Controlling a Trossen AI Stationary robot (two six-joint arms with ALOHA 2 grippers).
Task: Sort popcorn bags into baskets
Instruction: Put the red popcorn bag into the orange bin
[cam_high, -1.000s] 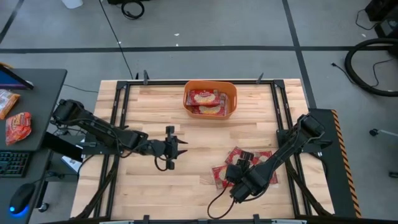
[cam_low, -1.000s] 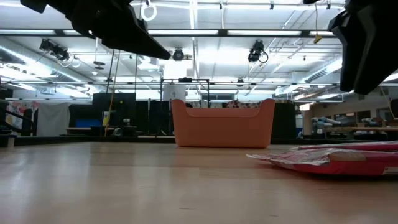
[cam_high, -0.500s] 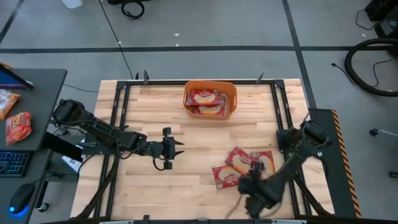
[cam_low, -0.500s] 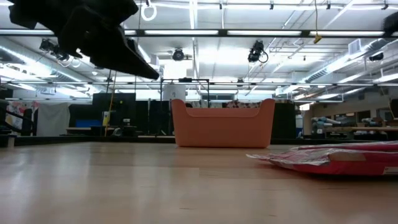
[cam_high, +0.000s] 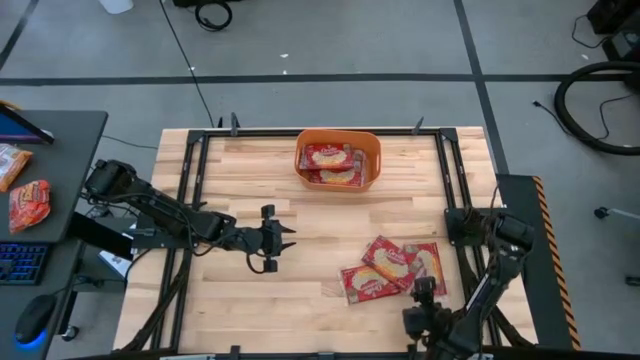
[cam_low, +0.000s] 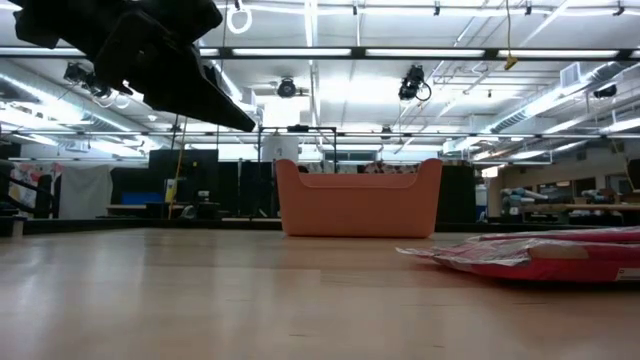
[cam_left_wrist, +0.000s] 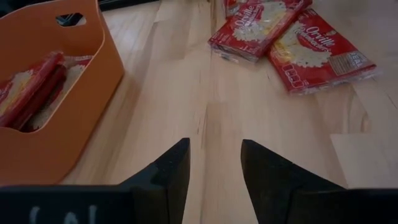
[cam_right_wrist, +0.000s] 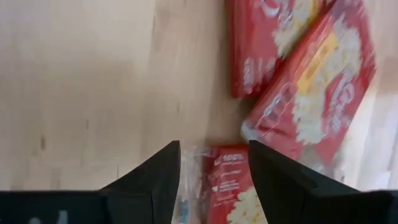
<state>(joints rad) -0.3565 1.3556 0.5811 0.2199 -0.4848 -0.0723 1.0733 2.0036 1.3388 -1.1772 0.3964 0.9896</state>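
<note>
The orange basket (cam_high: 372, 160) stands at the table's far middle with red popcorn bags (cam_high: 330, 157) lying flat inside; it also shows in the low view (cam_low: 358, 200) and the left wrist view (cam_left_wrist: 68, 118). Three more popcorn bags (cam_high: 392, 262) lie overlapping on the wood at the right near side, also seen in the right wrist view (cam_right_wrist: 314, 87) and the left wrist view (cam_left_wrist: 314, 56). My left gripper (cam_high: 283, 240) hovers open over the table's middle, pointing right. My right gripper (cam_high: 424, 289) is open at the near edge, just on the near side of the loose bags (cam_right_wrist: 233, 186), touching none.
Bare wood lies between the basket and the loose bags. A black frame (cam_high: 190, 170) runs along the table's left, right and far sides. A side desk at left carries more red packets (cam_high: 30, 203), a keyboard and a mouse.
My right arm has pulled back from above the loose bags toward the table's near edge, empty, and has left the low view. The three bags lie as before. My left gripper has drifted slightly toward the table's left.
</note>
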